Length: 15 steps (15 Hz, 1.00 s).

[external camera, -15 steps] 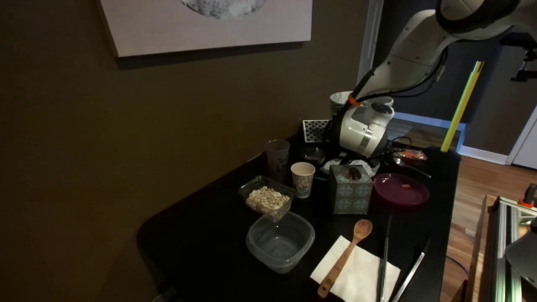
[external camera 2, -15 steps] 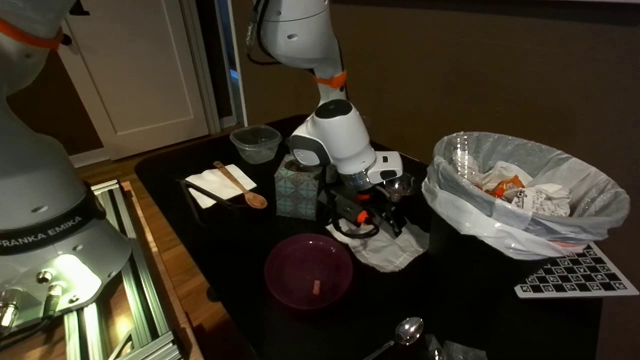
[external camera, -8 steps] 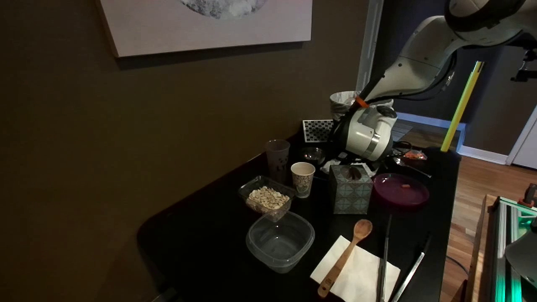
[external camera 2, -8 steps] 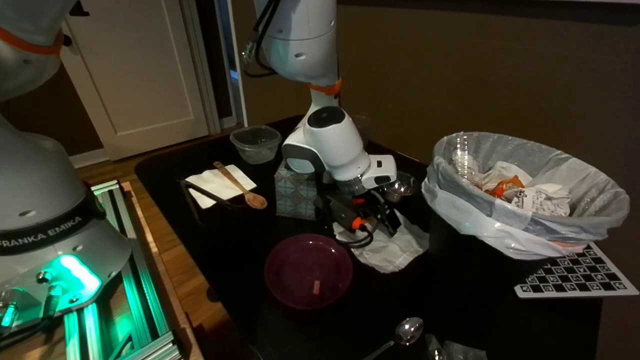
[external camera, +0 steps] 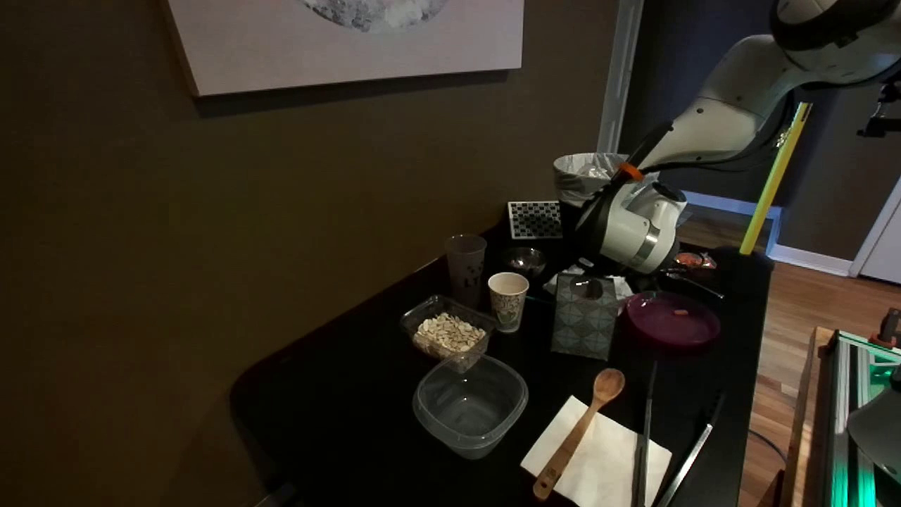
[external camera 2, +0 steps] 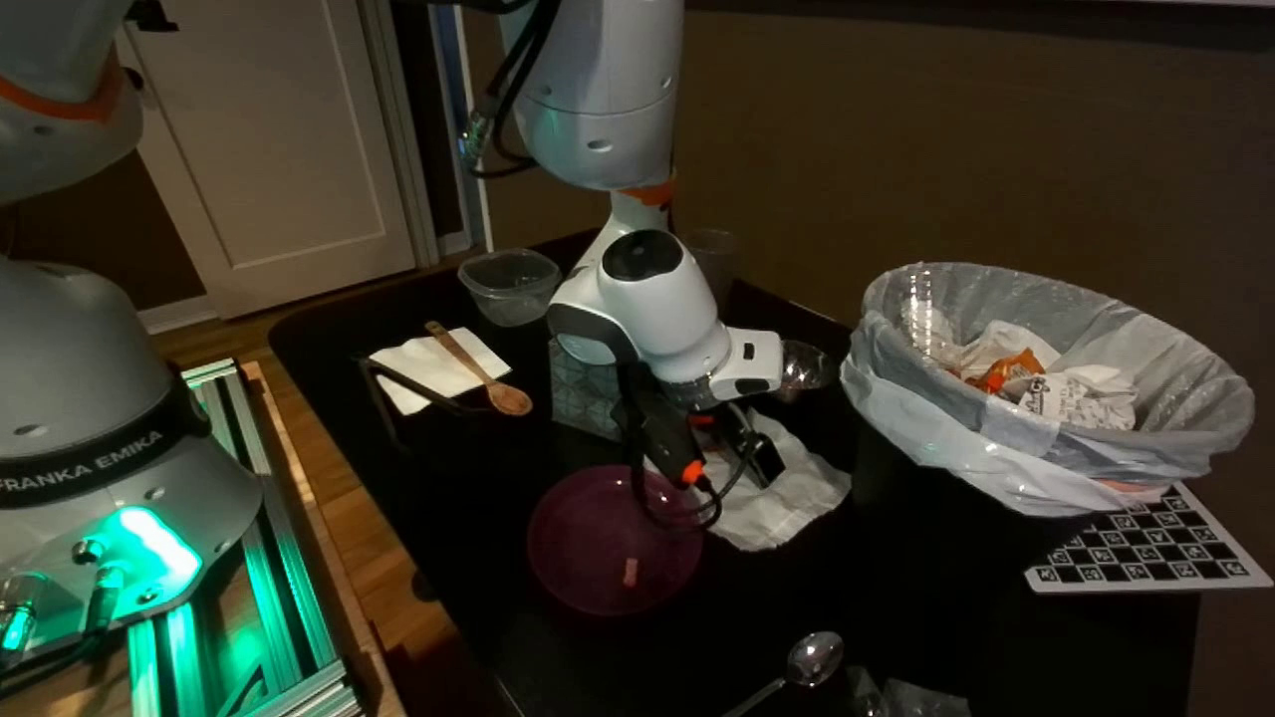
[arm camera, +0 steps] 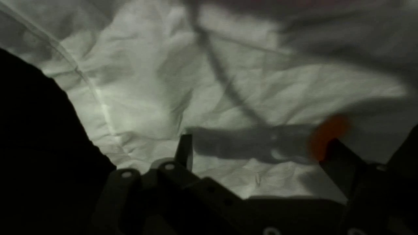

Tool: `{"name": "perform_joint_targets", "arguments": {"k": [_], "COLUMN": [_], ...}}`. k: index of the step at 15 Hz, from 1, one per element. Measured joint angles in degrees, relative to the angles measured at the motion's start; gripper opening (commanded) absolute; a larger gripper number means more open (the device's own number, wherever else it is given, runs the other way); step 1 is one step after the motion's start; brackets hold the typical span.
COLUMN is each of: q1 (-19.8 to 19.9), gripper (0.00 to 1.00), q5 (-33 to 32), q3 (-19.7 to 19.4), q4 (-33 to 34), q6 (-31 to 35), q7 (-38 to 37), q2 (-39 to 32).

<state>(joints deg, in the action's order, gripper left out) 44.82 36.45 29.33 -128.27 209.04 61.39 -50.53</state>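
One gripper (arm camera: 259, 141), fingers (arm camera: 184, 149) spread, stands over crumpled paper (external camera 2: 782, 506), in from the counter's (external camera 2: 946, 617) wall-side edge. Pressing low could drag it; a brushing arm (external camera 2: 598, 129) could topple the tissue box (external camera: 584, 324).

There, an orange patch (arm camera: 330, 130), too blurred to place, peeks out past the gripper (arm camera: 256, 148) in the wrist view; over in an exterior view, the arm (external camera 2: 662, 299) hides the top of the tissue box (external camera 2: 586, 398); there the metal spoon (external camera 2: 814, 658) runs off the bottom edge; that morsel (external camera 2: 631, 573) on the plum plate (external camera 2: 568, 538) is too small to name.
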Motion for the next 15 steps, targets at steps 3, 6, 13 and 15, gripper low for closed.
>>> {"name": "perform_joint_targets", "arguments": {"k": [3,6,13,15], "q1": [3.60,6.01,3.61,2.61], "gripper": [1.00,1.00,1.00,1.00], "q5": [-10.74,-22.87,-44.80,-46.80], "q3": [0.04,-1.36,-11.21,-12.59], "q4": [-2.37,-4.61,-6.19,-6.19], "q6": [-0.26,-0.26,-5.64,-7.19], "q7": [-11.17,-23.27,-45.59,-48.15], "q2": [0.52,1.21,3.90,4.93]}}
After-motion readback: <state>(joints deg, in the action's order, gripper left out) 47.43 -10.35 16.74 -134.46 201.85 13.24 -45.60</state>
